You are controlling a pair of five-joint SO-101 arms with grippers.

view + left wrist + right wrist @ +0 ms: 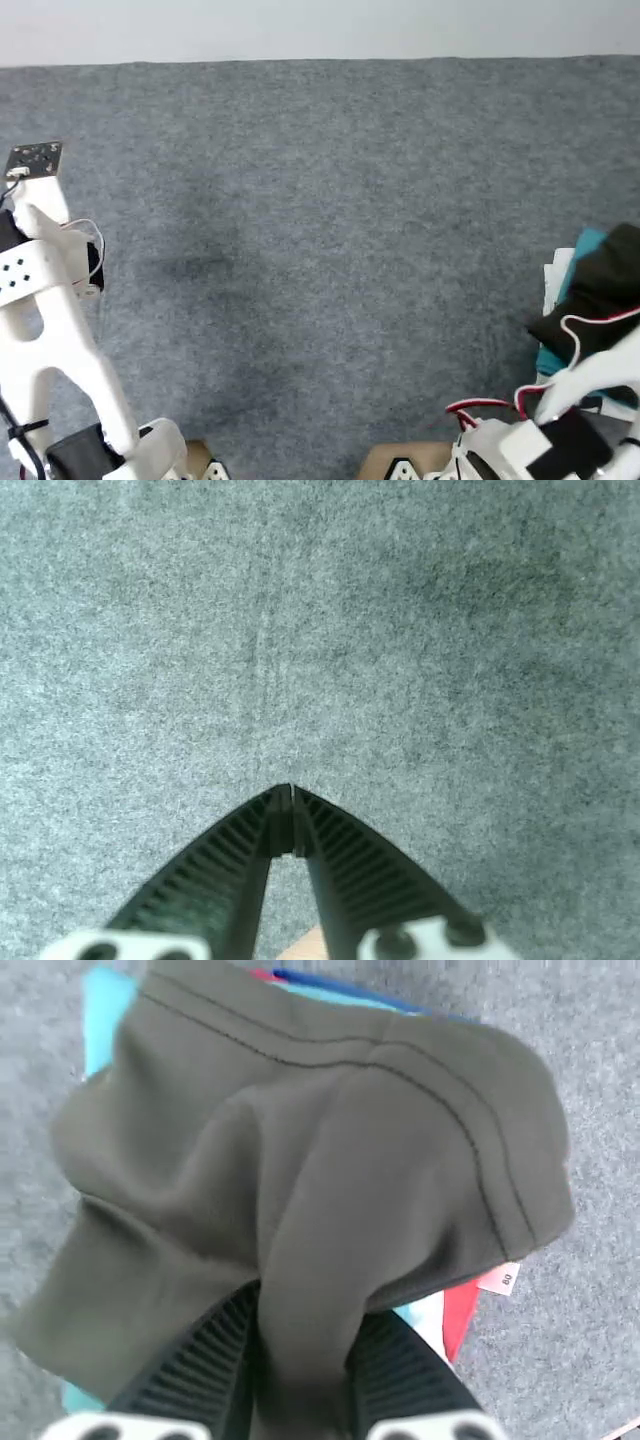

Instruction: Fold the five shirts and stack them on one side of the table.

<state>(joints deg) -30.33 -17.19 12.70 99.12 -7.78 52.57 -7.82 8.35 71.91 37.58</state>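
Dark shirt (300, 1160) lay bunched on the stack of other shirts (105, 1000) at the right edge of the high view. Right end effector (305, 1310) was clamped on a fold of it. Left end effector (292, 792) had its tips together over the grey bench (330, 200), at frame left. Judged: stacking the last shirt. Next move: release, then square it without shifting the stack.

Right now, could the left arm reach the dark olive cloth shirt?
Probably not: the left end effector, shut, sits across the grey felt table, and the right end effector clamps the dark olive cloth shirt.
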